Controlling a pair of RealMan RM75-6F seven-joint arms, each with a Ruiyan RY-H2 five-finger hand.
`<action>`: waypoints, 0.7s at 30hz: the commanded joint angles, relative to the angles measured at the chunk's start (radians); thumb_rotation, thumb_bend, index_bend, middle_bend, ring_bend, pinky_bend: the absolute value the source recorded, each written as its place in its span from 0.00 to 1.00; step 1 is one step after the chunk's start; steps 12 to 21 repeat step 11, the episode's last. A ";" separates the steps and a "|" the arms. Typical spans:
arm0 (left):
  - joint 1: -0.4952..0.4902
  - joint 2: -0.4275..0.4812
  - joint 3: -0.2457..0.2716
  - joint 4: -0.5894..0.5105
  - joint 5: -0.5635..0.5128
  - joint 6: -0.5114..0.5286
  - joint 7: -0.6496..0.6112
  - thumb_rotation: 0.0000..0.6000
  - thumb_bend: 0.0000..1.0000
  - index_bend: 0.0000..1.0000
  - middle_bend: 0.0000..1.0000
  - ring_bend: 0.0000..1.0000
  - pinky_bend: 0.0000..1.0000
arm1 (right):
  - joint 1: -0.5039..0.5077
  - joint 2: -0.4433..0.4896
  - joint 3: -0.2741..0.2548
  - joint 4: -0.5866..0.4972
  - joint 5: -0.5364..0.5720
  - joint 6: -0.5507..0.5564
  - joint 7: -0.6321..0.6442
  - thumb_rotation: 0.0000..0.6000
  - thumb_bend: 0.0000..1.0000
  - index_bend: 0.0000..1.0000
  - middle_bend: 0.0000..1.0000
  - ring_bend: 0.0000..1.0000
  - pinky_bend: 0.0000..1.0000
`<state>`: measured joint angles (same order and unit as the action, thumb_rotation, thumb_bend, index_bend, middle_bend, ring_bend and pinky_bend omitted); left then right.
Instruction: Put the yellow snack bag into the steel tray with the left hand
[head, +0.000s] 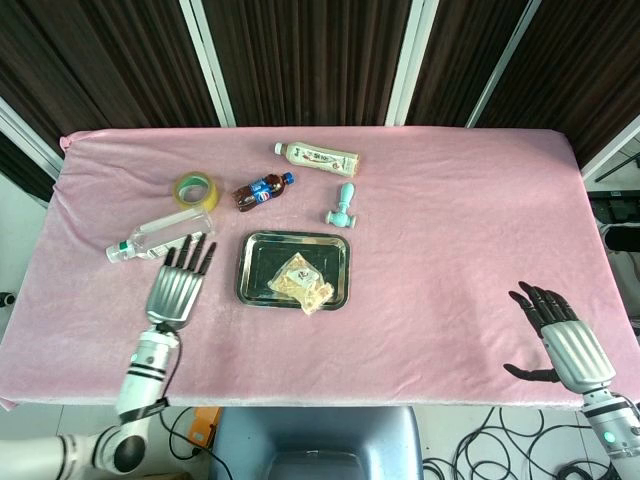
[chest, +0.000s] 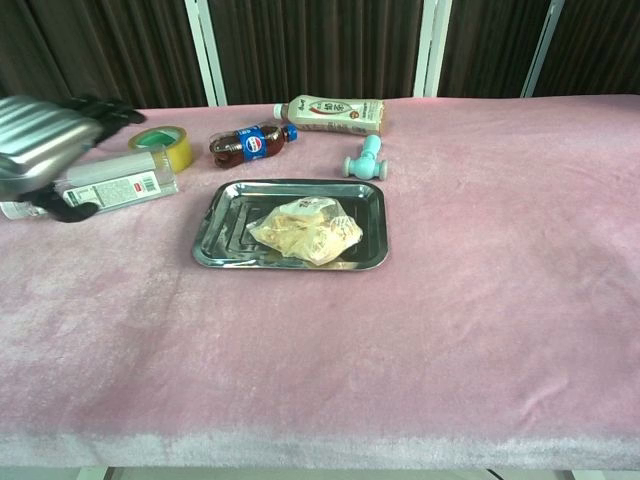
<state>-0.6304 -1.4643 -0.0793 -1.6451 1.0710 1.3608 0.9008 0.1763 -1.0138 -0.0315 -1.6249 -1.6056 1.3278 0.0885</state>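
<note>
The yellow snack bag (head: 303, 283) (chest: 305, 230) lies flat inside the steel tray (head: 256, 288) (chest: 227, 236), toward its right half. My left hand (head: 177, 288) (chest: 45, 145) hovers left of the tray, well apart from it, fingers spread and holding nothing. It is blurred in the chest view. My right hand (head: 560, 335) sits at the table's near right corner, fingers apart and empty; the chest view does not show it.
Behind the tray lie a dark cola bottle (head: 262, 190), a pale drink bottle (head: 318, 157), a teal toy (head: 343, 204), a yellow tape roll (head: 195, 190) and a clear water bottle (head: 160, 237) close to my left hand. Pink cloth covers the table.
</note>
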 joint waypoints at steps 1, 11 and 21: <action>0.197 0.176 0.142 -0.059 0.159 0.116 -0.331 1.00 0.31 0.02 0.01 0.02 0.24 | -0.006 -0.008 0.002 0.000 0.000 0.013 -0.012 1.00 0.11 0.00 0.00 0.00 0.20; 0.373 0.240 0.198 0.148 0.335 0.234 -0.766 1.00 0.32 0.05 0.01 0.00 0.21 | -0.021 -0.030 0.007 0.007 -0.001 0.044 -0.041 1.00 0.11 0.00 0.00 0.00 0.20; 0.373 0.240 0.198 0.148 0.335 0.234 -0.766 1.00 0.32 0.05 0.01 0.00 0.21 | -0.021 -0.030 0.007 0.007 -0.001 0.044 -0.041 1.00 0.11 0.00 0.00 0.00 0.20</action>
